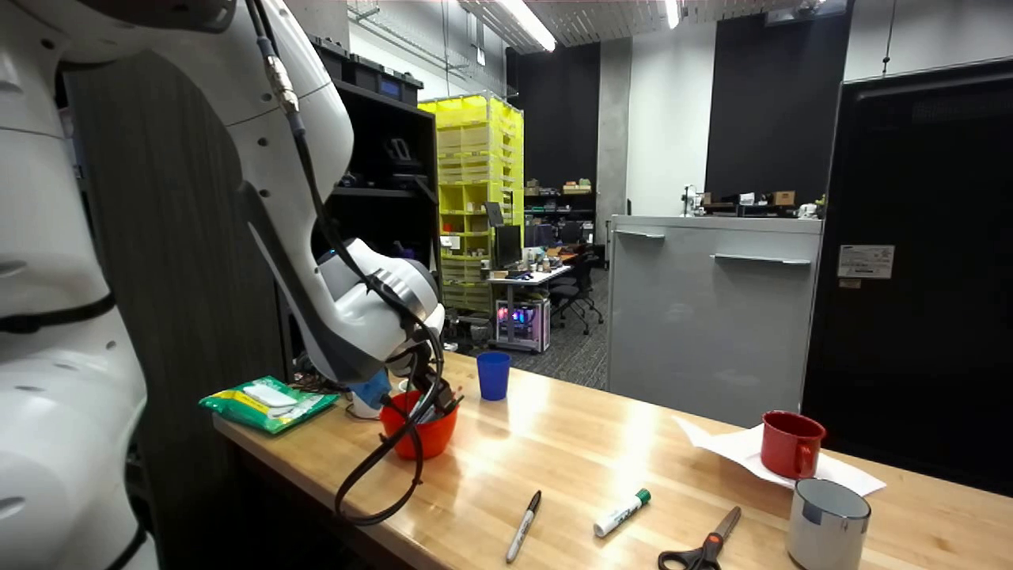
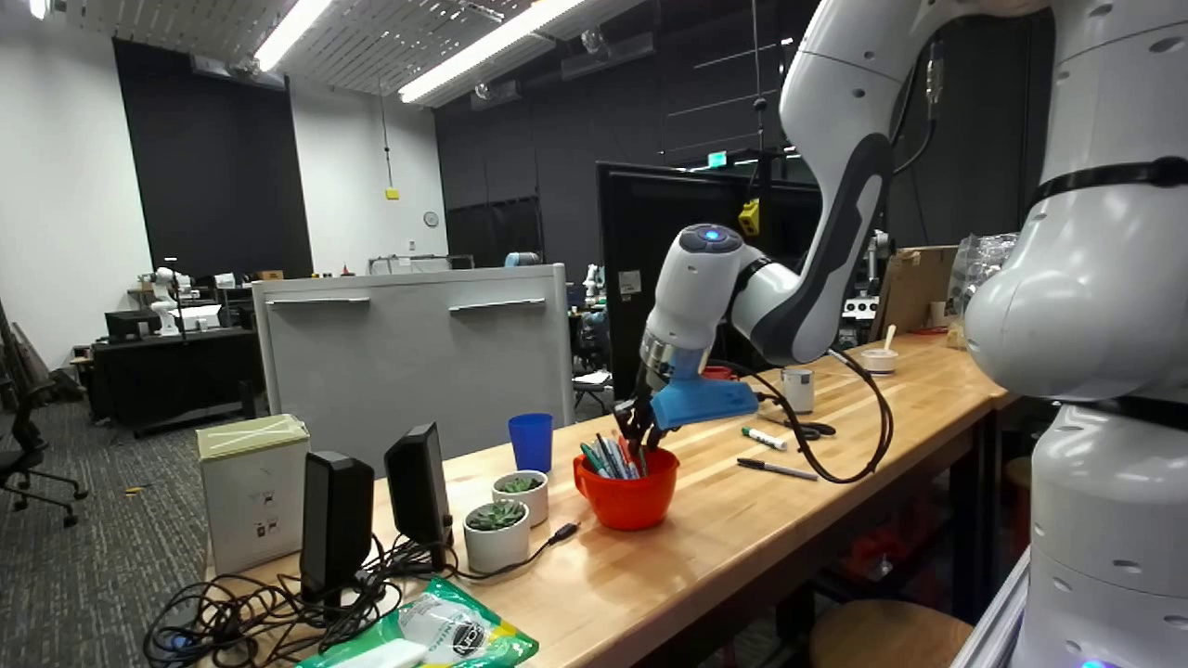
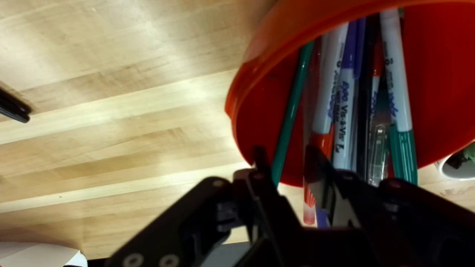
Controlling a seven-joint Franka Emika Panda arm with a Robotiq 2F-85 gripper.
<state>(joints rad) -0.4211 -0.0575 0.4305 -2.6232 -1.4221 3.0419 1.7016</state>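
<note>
Green pen point(image 3: 290, 111) slants lengthwise down the wrist view toward the narrowly parted fingers point(image 3: 319, 163).

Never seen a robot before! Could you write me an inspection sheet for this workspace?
Surface: pale striped-grain wooden tabletop, shiny with reflections.
Job's things: round orange-red plastic-looking bowl, upright, holding slim coloured pens and markers.
Clutter: tall blue cup, round red mug on white paper sheet, green-capped white marker, grey black-capped pen, black-handled metal scissors.
Gripper: black two-fingered gripper, jaws apart, at the bowl among the pens; contact unclear.
Cables: thick black cable hanging in a loop; thin tangled black cords by boxy black speakers.
Surroundings: boxy grey cabinet-like unit, tall yellow storage rack.
</note>
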